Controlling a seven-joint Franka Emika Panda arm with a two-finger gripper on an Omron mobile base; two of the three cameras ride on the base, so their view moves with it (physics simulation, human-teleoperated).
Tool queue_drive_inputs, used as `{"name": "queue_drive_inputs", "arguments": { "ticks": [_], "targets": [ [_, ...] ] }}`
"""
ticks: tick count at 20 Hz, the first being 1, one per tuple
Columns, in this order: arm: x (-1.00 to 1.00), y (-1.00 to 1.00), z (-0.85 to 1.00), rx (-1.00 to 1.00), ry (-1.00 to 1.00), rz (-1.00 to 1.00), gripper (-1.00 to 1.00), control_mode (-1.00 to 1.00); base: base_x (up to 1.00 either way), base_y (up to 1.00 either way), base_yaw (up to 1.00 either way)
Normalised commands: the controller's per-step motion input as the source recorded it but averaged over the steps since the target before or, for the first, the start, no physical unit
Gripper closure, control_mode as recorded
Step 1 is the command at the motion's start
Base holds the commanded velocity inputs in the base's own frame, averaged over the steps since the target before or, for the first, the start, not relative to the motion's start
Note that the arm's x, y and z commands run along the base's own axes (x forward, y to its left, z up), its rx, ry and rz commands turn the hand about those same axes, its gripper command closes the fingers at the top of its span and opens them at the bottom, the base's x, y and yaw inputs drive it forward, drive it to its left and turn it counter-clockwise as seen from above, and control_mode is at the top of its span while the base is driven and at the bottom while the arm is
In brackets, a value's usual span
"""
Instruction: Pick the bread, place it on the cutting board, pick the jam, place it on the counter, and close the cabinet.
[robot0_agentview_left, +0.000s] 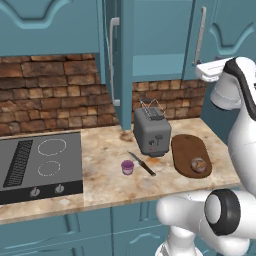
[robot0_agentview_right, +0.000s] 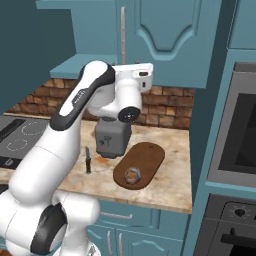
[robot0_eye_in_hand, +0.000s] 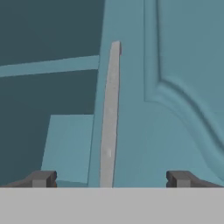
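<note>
A brick backsplash runs behind the marbled counter (robot0_agentview_left: 105, 175), where the jam (robot0_agentview_left: 128, 167) stands beside a knife (robot0_agentview_left: 141, 163) and the bread (robot0_agentview_left: 198, 164) lies on the cutting board (robot0_agentview_left: 186, 149). The gripper (robot0_eye_in_hand: 111, 178), jaws apart and empty, faces the open cabinet (robot0_eye_in_hand: 183, 65) door's handle (robot0_eye_in_hand: 109, 118).

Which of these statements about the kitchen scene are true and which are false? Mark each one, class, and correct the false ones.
1. The small round brown bread lies on the dark brown oval cutting board. True.
2. The pink-purple jam jar stands inside the teal wall cabinet. False: it stands on the beige marbled counter.
3. The cabinet door is shut. False: it stands open.
4. The gripper is open, facing a silver bar handle. True.
</note>
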Motion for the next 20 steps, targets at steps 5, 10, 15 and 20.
{"name": "queue_drive_inputs", "arguments": {
  "ticks": [5,10,15,20],
  "targets": [
    [-0.25,0.04,0.28,0.00,0.00,-0.07,-1.00,-1.00,0.00,0.00,0.00],
    [-0.30,0.02,0.26,0.00,0.00,-0.06,-1.00,-1.00,0.00,0.00,0.00],
    [-0.33,0.03,0.16,-0.01,0.00,-0.06,-1.00,-1.00,0.00,0.00,0.00],
    [-0.34,0.03,0.17,0.00,0.00,-0.06,-1.00,-1.00,0.00,0.00,0.00]
  ]
}}
